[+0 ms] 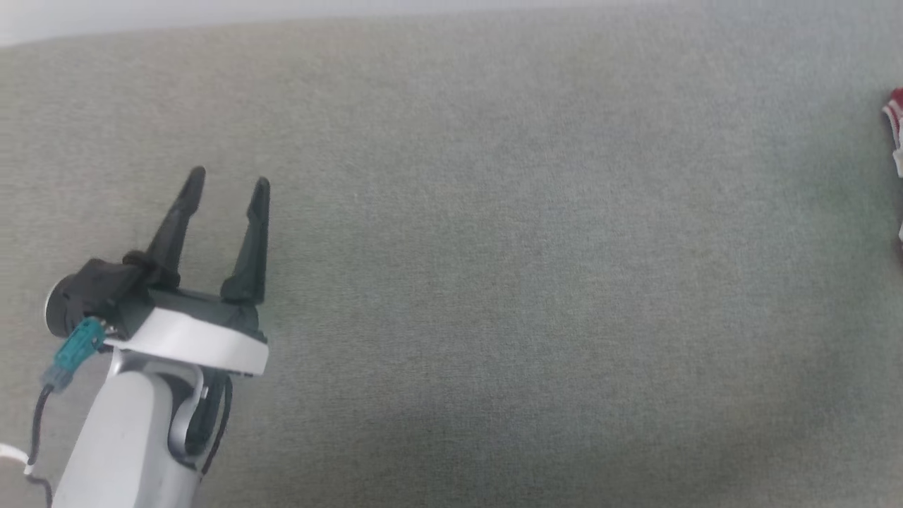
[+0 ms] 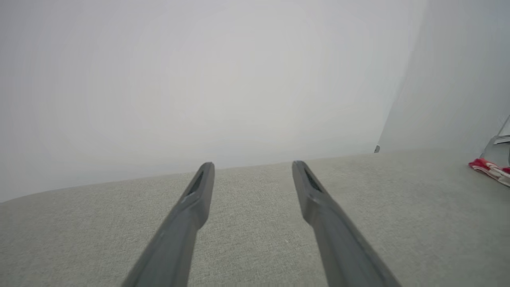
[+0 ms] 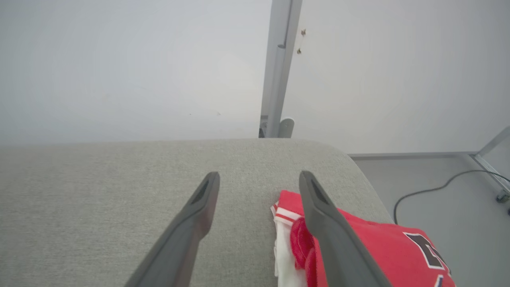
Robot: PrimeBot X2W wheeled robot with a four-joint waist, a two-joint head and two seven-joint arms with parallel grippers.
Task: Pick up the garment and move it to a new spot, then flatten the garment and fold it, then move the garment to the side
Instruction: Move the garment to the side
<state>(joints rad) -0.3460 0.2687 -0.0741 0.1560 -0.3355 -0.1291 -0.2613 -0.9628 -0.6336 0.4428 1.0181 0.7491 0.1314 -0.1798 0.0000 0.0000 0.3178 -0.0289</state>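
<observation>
**One garment at the counter's right end, both jaws wide and empty**

The left jaws hover spread wide over the bare grey counter (image 1: 494,247), gripping nothing. The right jaws, just as wide and also empty, hang close by the single garment (image 3: 392,243), which lies bunched near the right corner with its lettering up. That fits either a pick-up to come or a jersey already set aside, so no move can be named. Count: one garment, two sets of jaws.
</observation>
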